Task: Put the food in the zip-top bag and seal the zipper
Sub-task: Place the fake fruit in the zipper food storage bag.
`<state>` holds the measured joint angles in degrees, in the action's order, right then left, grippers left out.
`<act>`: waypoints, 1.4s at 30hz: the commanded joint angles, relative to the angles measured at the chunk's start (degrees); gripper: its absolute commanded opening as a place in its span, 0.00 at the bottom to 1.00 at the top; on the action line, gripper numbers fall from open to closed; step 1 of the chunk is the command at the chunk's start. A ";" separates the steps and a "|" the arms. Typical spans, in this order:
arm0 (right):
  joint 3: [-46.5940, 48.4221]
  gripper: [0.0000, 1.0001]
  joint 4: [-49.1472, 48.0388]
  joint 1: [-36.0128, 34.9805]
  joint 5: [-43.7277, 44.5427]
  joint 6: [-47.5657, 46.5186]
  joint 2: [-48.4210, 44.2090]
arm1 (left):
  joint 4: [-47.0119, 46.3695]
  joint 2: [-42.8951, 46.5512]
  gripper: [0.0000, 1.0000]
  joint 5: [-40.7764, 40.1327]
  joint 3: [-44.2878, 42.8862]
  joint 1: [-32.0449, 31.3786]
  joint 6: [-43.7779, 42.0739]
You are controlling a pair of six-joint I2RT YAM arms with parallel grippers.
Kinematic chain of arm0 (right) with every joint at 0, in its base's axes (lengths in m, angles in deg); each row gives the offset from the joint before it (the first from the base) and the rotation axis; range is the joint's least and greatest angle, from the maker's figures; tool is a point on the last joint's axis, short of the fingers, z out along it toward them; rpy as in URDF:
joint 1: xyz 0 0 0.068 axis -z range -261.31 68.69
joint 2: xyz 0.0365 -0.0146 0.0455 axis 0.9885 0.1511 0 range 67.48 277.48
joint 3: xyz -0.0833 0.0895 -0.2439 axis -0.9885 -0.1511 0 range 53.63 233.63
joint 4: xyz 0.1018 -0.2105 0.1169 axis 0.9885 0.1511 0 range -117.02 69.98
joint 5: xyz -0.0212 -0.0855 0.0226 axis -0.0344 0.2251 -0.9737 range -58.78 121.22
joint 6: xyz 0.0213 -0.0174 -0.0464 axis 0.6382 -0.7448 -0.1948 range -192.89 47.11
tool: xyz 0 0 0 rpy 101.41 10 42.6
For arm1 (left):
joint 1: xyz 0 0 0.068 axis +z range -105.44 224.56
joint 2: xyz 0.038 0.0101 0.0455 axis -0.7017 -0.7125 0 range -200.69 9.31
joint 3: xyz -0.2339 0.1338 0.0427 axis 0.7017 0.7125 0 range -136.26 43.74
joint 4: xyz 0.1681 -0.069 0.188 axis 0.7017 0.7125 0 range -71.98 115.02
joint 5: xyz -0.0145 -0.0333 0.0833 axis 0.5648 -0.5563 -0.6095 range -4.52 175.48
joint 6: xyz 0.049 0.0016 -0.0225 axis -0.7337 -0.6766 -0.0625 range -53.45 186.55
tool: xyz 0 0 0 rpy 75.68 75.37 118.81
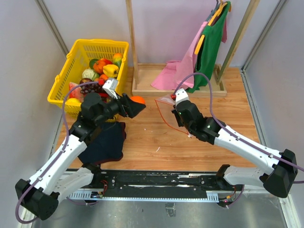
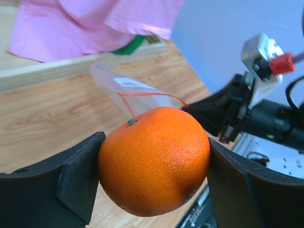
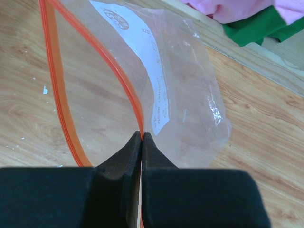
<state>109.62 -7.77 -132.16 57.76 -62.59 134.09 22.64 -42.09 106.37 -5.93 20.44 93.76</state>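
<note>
Orange (image 2: 154,161) clamped in your left end effector (image 2: 154,167), your right end effector (image 3: 142,137) pinching the zip-top bag (image 3: 190,85) at its rim; bag empty, zipper (image 3: 59,95) unsealed.

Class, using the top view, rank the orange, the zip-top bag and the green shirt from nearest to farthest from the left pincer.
1. orange, gripped in the left pincer itself.
2. zip-top bag, held up by the right pincer to its right.
3. green shirt, hanging on the rack at back right.
</note>
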 commanded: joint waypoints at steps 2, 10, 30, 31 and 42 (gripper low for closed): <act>2.25 0.01 -1.31 -0.57 -3.93 2.06 -0.33 | -12.61 -2.02 0.34 0.22 1.80 -8.11 0.65; 2.83 0.01 -0.85 -0.58 -7.30 2.69 -1.41 | -23.63 -5.12 0.34 -0.65 5.37 -17.06 -9.30; 1.85 0.01 -2.42 0.16 -16.37 3.13 -5.58 | -36.61 -11.12 0.33 -5.98 13.18 -24.47 -30.49; 1.80 0.01 -2.52 0.28 -16.74 3.03 -5.58 | -36.54 -11.17 0.33 -6.60 13.38 -24.62 -31.50; 2.11 0.01 -2.50 0.73 -19.70 2.79 -5.78 | -29.99 -14.15 0.38 -14.74 13.15 -26.99 -39.56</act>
<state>110.47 -9.17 -132.12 39.69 -60.20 129.52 -9.25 -54.76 96.22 7.81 -5.06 58.37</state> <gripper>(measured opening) 0.014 0.813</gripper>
